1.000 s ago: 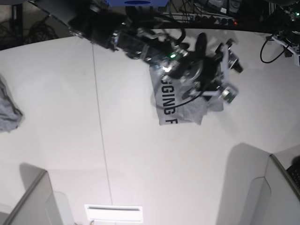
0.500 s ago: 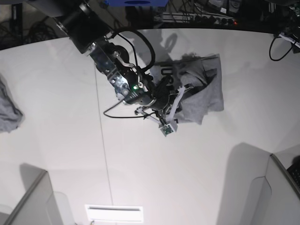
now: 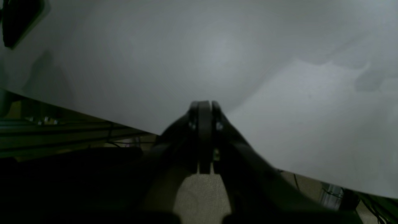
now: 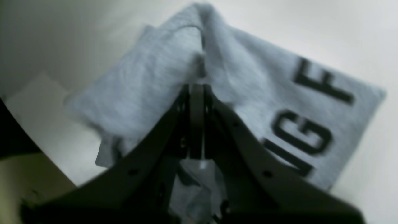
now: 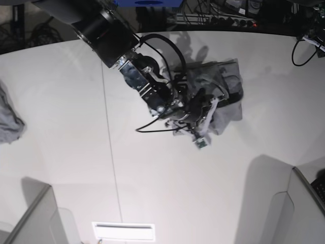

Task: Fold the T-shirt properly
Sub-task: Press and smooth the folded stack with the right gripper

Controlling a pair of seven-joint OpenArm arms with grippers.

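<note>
Spreading worktop: the pale worktop (image 5: 61,152) filled nearly the whole base view, with a thin seam running down its left part.
Right arm: it reached in from the top left of the base view, stretched diagonally down toward the middle, its black forearm trailing a looped cable, and its wrist bent low over the cloth.
T-shirt: the heather-grey T-shirt (image 5: 226,89) lay bunched on the worktop right of centre, upper half of the base view; in the right wrist view its black block letters (image 4: 314,118) faced up on a flat flap, while another part rose in a peak.
Grey cloth lump: a smaller grey cloth lump (image 5: 9,122) sat at the worktop's far left edge, well apart from the T-shirt.
Right gripper: the right gripper (image 4: 196,90) was pressed together, pinching a fold of the T-shirt at the foot of the raised peak.
Left gripper: the left gripper (image 3: 203,107) showed its jaws pressed together on nothing, held over bare pale surface; part of its arm showed at the top right edge of the base view.
</note>
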